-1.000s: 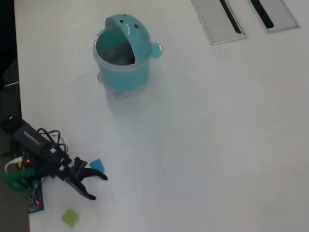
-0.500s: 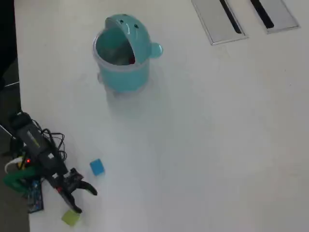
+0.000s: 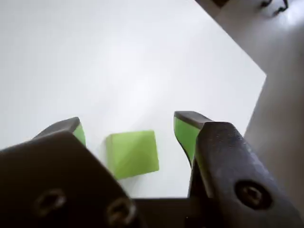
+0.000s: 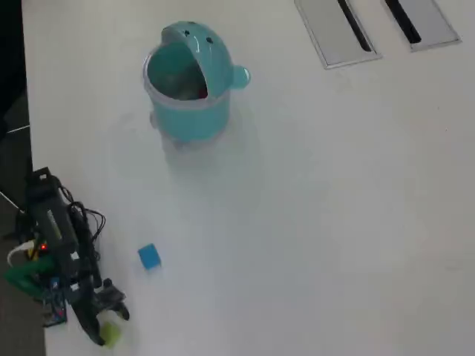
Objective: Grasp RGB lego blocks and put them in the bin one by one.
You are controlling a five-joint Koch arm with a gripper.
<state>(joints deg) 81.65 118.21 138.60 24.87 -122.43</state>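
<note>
The white table (image 4: 334,222) is smooth and matte, so a nudged block slides freely. The teal bin (image 4: 189,104), round glossy plastic with its domed lid swung back, stands well apart from your arm, something red inside. Your gripper (image 3: 128,130) is spread, green-padded jaws either side of the yellow-green block (image 3: 133,153), not touching. Close off-centre and one pad may skid the hard cube sideways. The blue block (image 4: 149,256) waits nearby.
</note>
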